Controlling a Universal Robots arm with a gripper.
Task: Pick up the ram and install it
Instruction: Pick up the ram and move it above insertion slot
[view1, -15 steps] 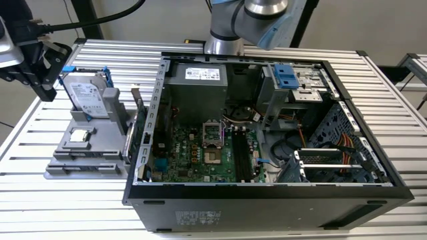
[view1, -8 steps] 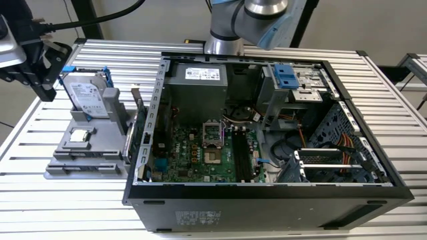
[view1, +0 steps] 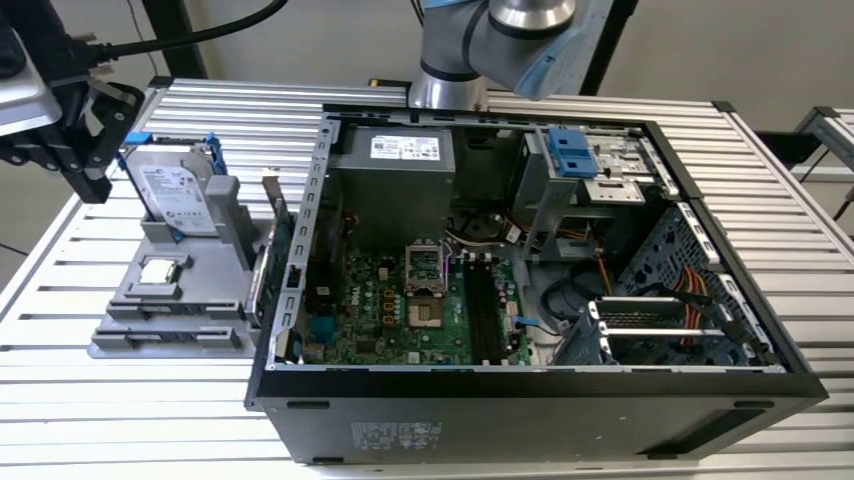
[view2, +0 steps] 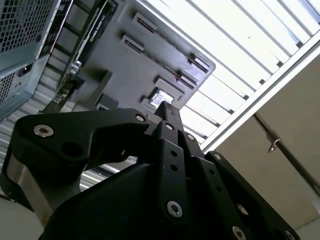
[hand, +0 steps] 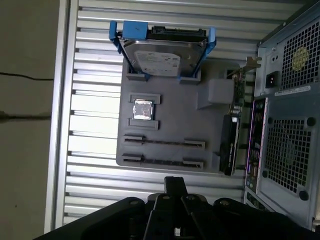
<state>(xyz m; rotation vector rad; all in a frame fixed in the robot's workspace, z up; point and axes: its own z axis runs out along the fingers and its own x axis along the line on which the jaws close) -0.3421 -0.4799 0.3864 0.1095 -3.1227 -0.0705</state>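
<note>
At the exterior view's left, the tool (view1: 86, 175) hangs high over the ribbed aluminium bench (view1: 80, 420), clear of everything below. It is closed, as both wrist views show.

Just to its right a grey holder tray (view1: 200, 300) lies on the bench. A silver hard drive (view1: 178, 190) in a blue frame stands tilted on edge at the tray's back end. Nearer the camera, a small square processor chip (view1: 160, 270) lies flat in its own recess.

In the first wrist view two slotted rows run along the tray's remaining edge. The ram (hand: 164, 142) shows there as a thin dark strip on edge between the end brackets of one row — untouched, apart from the tool.

An expansion card (view1: 274, 250) stands upright at the tray's side, just beside the open computer case (view1: 534, 400). Inside the case the green motherboard (view1: 380, 310) lies flat, with the power supply (view1: 394, 180) behind it — and the long black memory slots (view1: 481, 315) sit toward the exterior view's right.
</note>
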